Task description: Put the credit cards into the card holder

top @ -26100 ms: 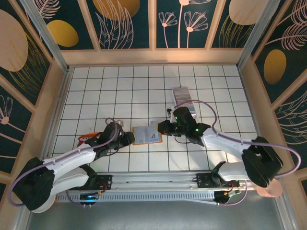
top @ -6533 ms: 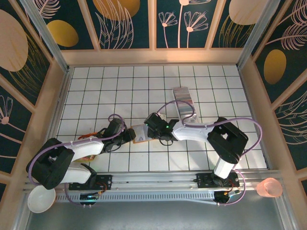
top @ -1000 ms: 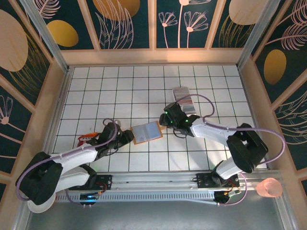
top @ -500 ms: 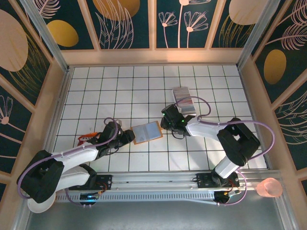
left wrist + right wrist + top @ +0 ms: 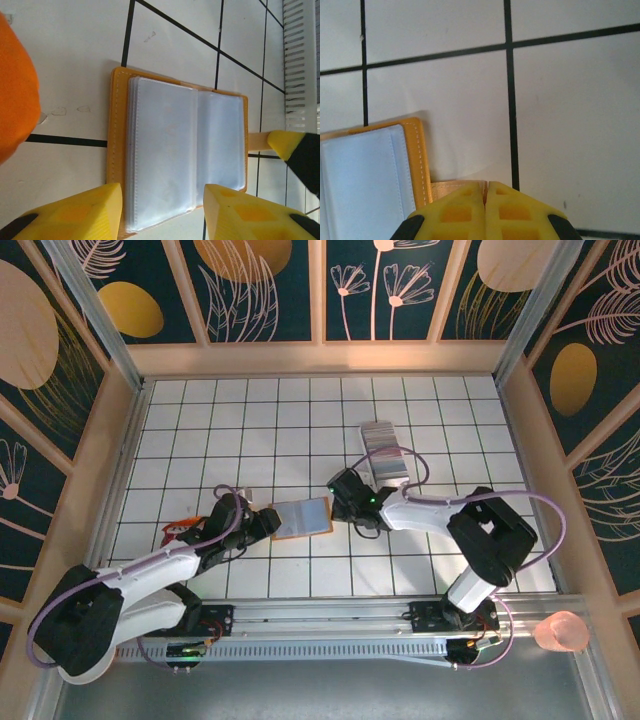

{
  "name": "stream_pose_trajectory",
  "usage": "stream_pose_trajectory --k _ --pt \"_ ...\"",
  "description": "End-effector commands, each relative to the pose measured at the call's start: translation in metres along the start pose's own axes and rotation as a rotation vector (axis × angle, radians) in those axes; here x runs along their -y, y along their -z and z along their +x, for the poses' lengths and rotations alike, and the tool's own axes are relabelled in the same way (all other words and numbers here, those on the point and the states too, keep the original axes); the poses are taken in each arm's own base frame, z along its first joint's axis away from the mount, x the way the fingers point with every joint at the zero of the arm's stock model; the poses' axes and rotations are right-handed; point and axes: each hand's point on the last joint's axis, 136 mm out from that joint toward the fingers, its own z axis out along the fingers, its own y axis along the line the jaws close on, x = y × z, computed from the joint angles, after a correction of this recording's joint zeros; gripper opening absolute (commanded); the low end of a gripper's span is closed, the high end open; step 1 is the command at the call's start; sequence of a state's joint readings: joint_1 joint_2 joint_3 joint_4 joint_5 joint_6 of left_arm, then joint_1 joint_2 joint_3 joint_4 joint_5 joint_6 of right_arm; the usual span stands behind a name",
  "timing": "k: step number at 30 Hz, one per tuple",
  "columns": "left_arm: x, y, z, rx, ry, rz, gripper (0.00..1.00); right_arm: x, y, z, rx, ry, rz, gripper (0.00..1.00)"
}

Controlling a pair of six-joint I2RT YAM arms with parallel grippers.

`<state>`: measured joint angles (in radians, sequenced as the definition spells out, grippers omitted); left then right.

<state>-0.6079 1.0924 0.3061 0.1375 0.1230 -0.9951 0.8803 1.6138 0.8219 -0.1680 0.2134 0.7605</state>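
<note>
My right pincer [image 5: 486, 194] has just clenched on the clasp tab [image 5: 454, 188] of the tan leather card holder [image 5: 302, 517], which lies open at frame centre. My left pincer [image 5: 162, 212] stands released astride its near edge. The grey-white credit cards [image 5: 385, 452] sit unloaded at the upper right.

A white tabletop [image 5: 200, 430], ruled into squares by thin black lines, lay before me. Wooden-framed wall panels [image 5: 265, 290], dark teal with gold and peach leaves and flowers, closed it in on three sides. A metal rail [image 5: 320, 615] ran along the near edge. A small orange item [image 5: 178, 533] sat on the tiles to my left. A pink cup [image 5: 560, 632] stood outside the rail, far to my right. A pale slotted tray [image 5: 300, 55] lay farther out on the tiles.
</note>
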Motion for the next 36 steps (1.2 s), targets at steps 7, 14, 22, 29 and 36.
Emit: stream_pose_trajectory --k 7,14,22,29,36 --pt "0.006 0.007 0.001 -0.001 -0.023 0.023 0.44 0.017 0.028 0.015 0.022 -0.003 0.057 0.00" --pt "0.008 0.006 0.007 -0.027 -0.025 0.048 0.41 0.032 0.037 0.016 0.051 -0.002 0.087 0.00" --pt "0.019 0.006 0.012 -0.070 -0.052 0.097 0.38 0.018 0.056 -0.005 0.104 0.072 0.039 0.32" --pt "0.030 0.006 0.012 -0.085 -0.094 0.128 0.34 -0.027 0.135 -0.073 0.364 0.322 -0.098 0.61" --pt "0.040 0.009 0.008 -0.075 -0.149 0.156 0.31 -0.072 0.208 -0.094 0.590 0.981 -0.216 0.66"
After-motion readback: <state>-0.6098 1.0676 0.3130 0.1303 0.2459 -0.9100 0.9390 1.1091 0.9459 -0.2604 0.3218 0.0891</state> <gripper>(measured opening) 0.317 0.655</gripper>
